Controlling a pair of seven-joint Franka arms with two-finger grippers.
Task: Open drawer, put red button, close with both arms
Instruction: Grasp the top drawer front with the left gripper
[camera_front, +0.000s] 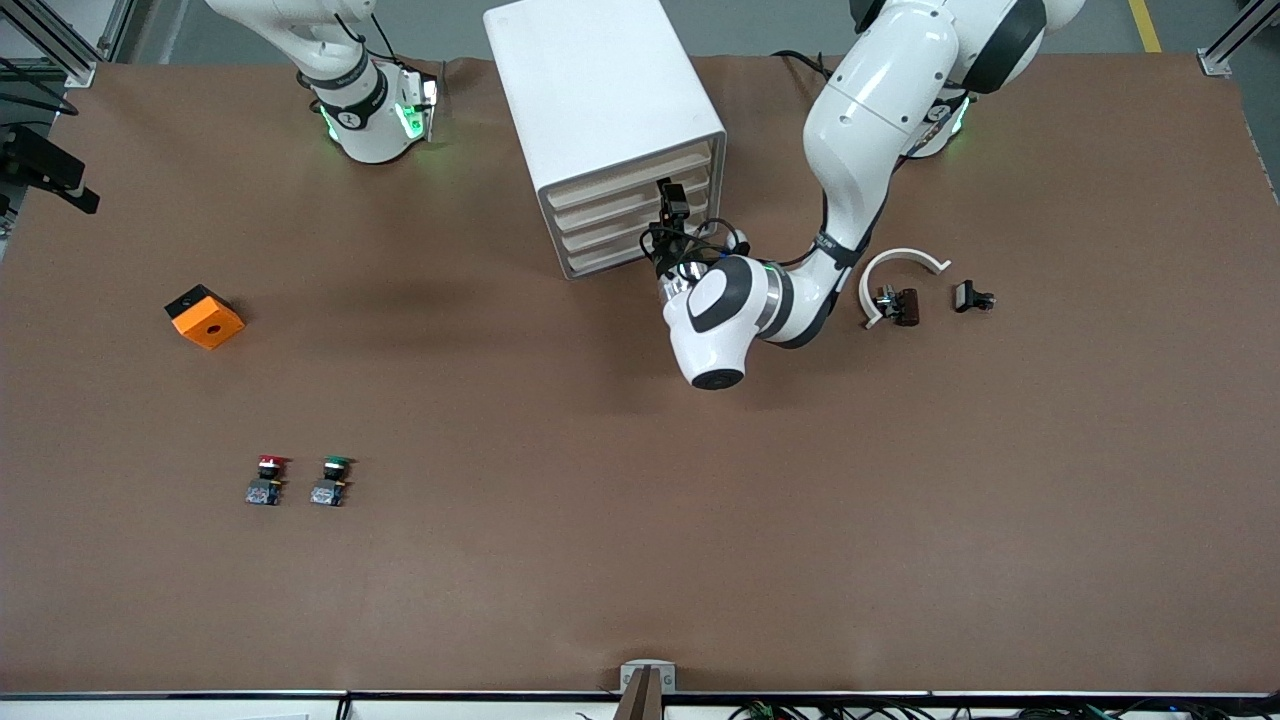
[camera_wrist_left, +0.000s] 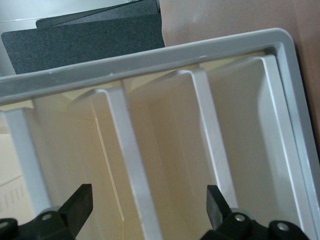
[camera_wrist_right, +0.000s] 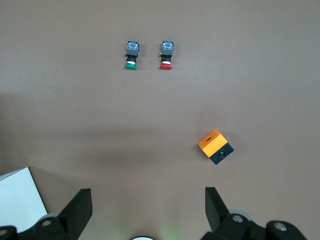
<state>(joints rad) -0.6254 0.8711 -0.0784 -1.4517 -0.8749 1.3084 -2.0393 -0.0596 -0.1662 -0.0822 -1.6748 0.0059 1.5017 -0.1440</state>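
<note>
The white cabinet (camera_front: 590, 90) stands at the robots' edge of the table, with its four cream-fronted drawers (camera_front: 620, 215) all pushed in. My left gripper (camera_front: 672, 192) is right in front of the drawer fronts, at the end toward the left arm. In the left wrist view this gripper (camera_wrist_left: 148, 200) is open, its fingers on either side of a white rib (camera_wrist_left: 132, 165) between cream drawer fronts (camera_wrist_left: 170, 130), holding nothing. The red button (camera_front: 268, 478) (camera_wrist_right: 165, 56) lies on the table much nearer the front camera. My right gripper (camera_wrist_right: 148, 200) hangs open and empty high over the bare table near its base.
A green-capped switch (camera_front: 331, 478) (camera_wrist_right: 131, 56) lies close beside the red one. An orange and black block (camera_front: 205, 317) (camera_wrist_right: 215, 146) sits toward the right arm's end. A white curved piece (camera_front: 898, 268) and two small dark parts (camera_front: 900, 305) (camera_front: 972, 297) lie toward the left arm's end.
</note>
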